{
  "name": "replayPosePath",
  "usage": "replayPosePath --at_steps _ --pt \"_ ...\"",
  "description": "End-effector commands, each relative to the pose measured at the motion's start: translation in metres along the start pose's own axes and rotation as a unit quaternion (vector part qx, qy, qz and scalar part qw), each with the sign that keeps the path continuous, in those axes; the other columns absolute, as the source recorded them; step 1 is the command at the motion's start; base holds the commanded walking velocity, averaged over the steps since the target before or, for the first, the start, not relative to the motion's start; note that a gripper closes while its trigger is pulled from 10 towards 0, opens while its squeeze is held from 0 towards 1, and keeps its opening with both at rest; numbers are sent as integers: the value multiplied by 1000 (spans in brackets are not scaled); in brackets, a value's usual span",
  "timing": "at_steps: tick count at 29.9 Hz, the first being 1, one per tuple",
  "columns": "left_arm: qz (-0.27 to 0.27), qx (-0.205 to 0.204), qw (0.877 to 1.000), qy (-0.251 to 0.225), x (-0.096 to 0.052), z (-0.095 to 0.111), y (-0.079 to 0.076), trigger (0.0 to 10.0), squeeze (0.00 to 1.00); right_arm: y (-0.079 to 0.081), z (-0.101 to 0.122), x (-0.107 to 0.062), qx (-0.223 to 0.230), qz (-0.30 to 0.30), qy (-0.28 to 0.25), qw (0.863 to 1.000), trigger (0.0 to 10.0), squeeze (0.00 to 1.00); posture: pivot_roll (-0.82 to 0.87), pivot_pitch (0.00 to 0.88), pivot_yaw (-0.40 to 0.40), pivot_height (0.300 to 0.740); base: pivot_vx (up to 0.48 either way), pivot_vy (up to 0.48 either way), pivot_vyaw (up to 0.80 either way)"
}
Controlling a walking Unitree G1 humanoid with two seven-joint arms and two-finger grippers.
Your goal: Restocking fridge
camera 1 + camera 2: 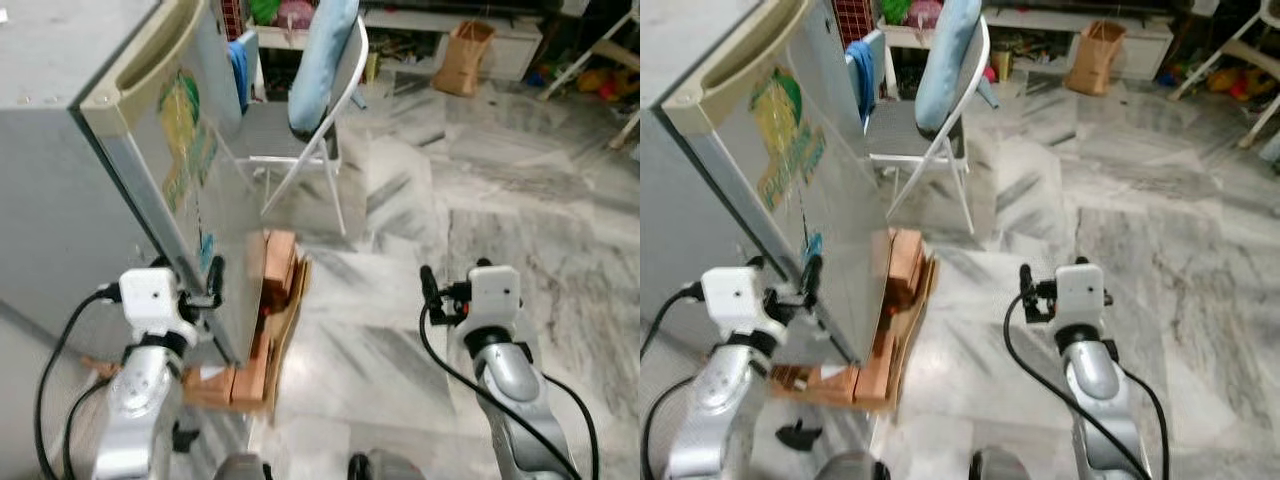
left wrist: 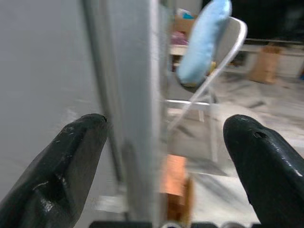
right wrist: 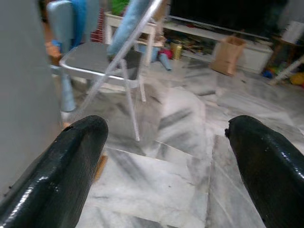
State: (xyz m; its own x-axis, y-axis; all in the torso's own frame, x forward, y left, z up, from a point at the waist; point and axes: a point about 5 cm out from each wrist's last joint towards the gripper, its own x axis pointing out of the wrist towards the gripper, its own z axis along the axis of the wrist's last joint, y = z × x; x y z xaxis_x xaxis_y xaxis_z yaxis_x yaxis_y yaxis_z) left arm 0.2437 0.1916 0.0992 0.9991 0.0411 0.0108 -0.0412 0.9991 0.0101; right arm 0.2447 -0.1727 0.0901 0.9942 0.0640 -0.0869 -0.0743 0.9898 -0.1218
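Fridge: we see the grey fridge [image 1: 50,190] at the far left, its door [image 1: 190,170] shut; the door's face carries a yellow and green sticker [image 1: 185,130] and a long beige handle recess along its top.
Left pincer: our left pincer [image 1: 212,283] is raised at the lower free edge of the fridge door. In the left wrist view its fingers [image 2: 57,171] stand wide, one on each side of the door's edge; we cannot tell whether either touches it.
Cardboard: flattened brown cardboard [image 1: 268,320] leans on the floor just beside the door's lower corner, partly mirrored in the door's shiny face.
Chair: a white folding chair [image 1: 300,140] stands on the floor beyond the door, with a light blue cushion [image 1: 320,60] upright against its backrest and a blue cloth [image 1: 238,72] close to its left side.
Right pincer: our right pincer [image 1: 428,285] is held up over the floor, well apart from the fridge; in the right wrist view its fingers [image 3: 66,166] are spread wide with nothing between them.
Floor: grey-veined marble floor [image 1: 500,200] spreads across the right side.
Far side: a brown paper bag [image 1: 466,55] stands near a low white shelf [image 1: 500,30] along the back wall, with blurred clutter at the far right corner.
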Motion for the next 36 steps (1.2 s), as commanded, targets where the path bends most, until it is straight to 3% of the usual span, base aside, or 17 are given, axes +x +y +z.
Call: replayPosePath --at_steps 1,4,14,24,28,30,33,34,36 --pt "19 12 1000 -2 6 1 10 10000 0 6 5 0 6 11 -8 1000 10000 0 82 76 15 740 0 0 0" --pt "16 5 1000 -3 15 5 17 10000 0 10 5 -3 14 27 -7 999 10000 0 80 87 17 740 0 0 0" --pt "-18 1 1000 -16 42 15 13 10000 0 16 1 1 8 58 4 998 10000 0 102 92 -16 740 0 0 0" --pt "-6 15 1000 -7 51 11 20 10000 0 18 1 1 9 76 7 997 10000 0 99 90 -31 740 0 0 0" --pt "-34 27 999 -11 59 14 13 10000 0 13 0 -7 9 68 21 997 10000 0 107 86 -47 740 0 0 0" --pt "-55 54 997 -11 73 18 2 10000 0 9 -4 -25 5 75 36 997 10000 0 101 81 -49 740 0 0 0" --pt "-65 59 996 -13 79 22 -4 10000 0 4 -7 -30 4 72 44 996 10000 0 95 80 -47 740 0 0 0" --pt "-90 67 994 -18 86 26 -15 10000 0 -2 -11 -33 12 56 53 997 10000 0 80 75 -39 740 0 0 0" --pt "-103 66 992 -20 89 28 -20 10000 0 -3 -11 -34 18 52 55 997 10000 0 75 74 -36 740 0 0 0"
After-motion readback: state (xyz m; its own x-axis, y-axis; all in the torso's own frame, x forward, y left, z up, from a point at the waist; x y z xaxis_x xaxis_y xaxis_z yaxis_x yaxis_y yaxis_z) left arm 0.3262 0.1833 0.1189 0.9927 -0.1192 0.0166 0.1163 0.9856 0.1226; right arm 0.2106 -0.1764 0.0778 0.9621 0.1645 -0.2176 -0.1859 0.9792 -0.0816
